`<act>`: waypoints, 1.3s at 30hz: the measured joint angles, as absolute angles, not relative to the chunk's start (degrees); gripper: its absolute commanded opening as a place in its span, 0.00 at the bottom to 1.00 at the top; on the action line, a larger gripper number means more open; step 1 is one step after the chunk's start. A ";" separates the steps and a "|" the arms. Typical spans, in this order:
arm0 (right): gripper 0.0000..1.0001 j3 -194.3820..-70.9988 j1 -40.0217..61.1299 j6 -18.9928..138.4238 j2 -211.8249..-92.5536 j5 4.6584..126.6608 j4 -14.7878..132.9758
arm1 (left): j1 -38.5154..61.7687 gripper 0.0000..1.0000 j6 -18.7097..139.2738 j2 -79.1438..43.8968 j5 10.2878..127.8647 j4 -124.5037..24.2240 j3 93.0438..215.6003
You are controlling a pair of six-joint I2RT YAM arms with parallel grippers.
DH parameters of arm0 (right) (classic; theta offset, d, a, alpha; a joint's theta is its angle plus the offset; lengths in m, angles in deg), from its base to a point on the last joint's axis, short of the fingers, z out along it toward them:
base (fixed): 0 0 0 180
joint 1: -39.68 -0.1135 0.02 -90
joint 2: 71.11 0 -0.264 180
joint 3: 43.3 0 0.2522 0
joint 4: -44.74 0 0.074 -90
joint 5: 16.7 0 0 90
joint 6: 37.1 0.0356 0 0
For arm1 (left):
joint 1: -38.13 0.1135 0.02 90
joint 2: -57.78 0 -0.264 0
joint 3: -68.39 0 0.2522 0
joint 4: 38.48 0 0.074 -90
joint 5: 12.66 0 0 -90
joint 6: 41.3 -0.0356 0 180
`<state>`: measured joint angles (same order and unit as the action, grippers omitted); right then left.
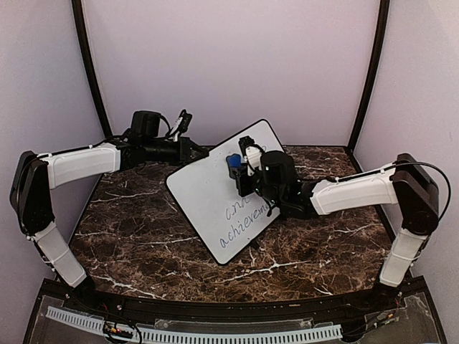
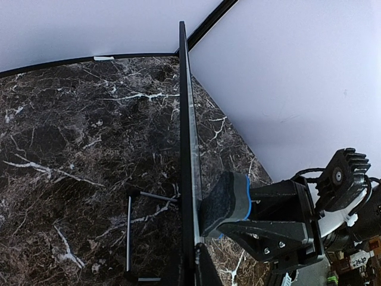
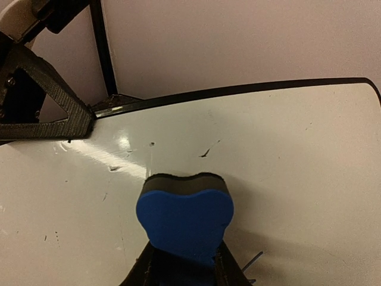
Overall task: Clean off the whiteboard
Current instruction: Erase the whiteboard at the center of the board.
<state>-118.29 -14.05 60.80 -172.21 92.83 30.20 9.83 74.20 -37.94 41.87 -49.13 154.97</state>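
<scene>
The whiteboard point(image 1: 204, 193), white with a thin black frame, is held tilted up off the table. Blue-grey handwriting point(image 1: 247, 216) shows on its lower part. My left gripper point(image 1: 192, 152) is shut on the board's upper left edge. In the left wrist view the board point(image 2: 186, 119) is edge-on between my left gripper's jaws point(image 2: 194, 265). My right gripper point(image 1: 242, 168) is shut on a blue eraser block point(image 1: 233, 165) whose dark felt face presses on the board. The eraser point(image 3: 184, 217) fills the right wrist view in front of my right gripper point(image 3: 184, 265), against the white surface point(image 3: 286, 149); it also shows in the left wrist view point(image 2: 226, 202).
The dark marble table point(image 1: 143, 236) lies under both arms. A thin wire stand point(image 2: 129, 232) sticks out behind the board. Pale walls with black corner posts point(image 1: 369, 72) close in the back and sides. My left gripper's black finger point(image 3: 41, 110) sits at the board's edge.
</scene>
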 measured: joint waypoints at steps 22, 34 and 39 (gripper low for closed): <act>0.25 -113.41 -11.50 61.50 -170.22 92.33 29.77 | 9.83 0.00 74.85 -37.94 41.79 -49.06 154.97; 0.25 -121.48 -10.86 60.76 -173.32 92.35 31.41 | 9.83 0.00 74.83 -37.94 41.77 -49.06 154.97; 0.25 -116.85 -11.37 61.65 -171.71 92.46 30.42 | 9.83 0.00 74.85 -37.94 41.83 -49.09 154.97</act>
<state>-116.85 -11.37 61.65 -171.71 92.46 30.42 9.83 74.85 -37.94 41.83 -49.09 154.97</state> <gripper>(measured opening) 0.251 0.053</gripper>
